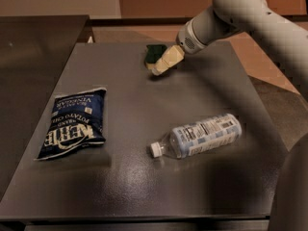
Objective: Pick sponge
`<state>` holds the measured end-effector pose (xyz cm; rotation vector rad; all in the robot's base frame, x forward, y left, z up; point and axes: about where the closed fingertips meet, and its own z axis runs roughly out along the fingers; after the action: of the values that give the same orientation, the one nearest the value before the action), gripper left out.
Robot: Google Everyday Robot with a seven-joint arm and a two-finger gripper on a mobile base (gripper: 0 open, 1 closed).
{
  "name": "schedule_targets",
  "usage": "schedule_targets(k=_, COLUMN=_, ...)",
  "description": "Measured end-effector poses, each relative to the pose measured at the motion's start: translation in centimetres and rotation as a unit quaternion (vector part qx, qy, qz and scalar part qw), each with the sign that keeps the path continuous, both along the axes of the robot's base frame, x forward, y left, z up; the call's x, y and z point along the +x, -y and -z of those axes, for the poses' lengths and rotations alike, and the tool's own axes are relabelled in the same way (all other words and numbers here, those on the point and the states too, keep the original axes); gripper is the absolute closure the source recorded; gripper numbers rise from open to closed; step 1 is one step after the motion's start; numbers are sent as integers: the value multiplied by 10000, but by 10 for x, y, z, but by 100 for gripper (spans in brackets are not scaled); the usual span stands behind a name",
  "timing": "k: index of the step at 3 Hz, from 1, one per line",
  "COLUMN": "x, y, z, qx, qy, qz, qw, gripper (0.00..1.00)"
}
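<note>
Sponge (153,52) sits near the far edge of the surface (125,105), with the end effector (161,65) at its near right side. We can't tell if it's spread or clamped. We'd centre over the block, descend straight, then squeeze the foam sides.

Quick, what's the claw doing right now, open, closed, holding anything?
Claw: down at the sponge near the far edge of the table, holding nothing; open or closed cannot be told.
</note>
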<state>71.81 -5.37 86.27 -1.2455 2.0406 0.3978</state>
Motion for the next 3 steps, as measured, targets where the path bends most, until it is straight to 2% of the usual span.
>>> schedule_targets(k=1, x=3, y=-6, z=18, qx=13, qy=-125, qz=30, qw=9999, gripper=0)
schedule_targets(k=2, x=9, y=-10, z=27, qx=99, qy=-228, qz=94, qw=9996, gripper=18)
schedule_targets(k=3, x=13, y=-15, z=26, qx=206, qy=-305, qz=110, qw=9993, gripper=41)
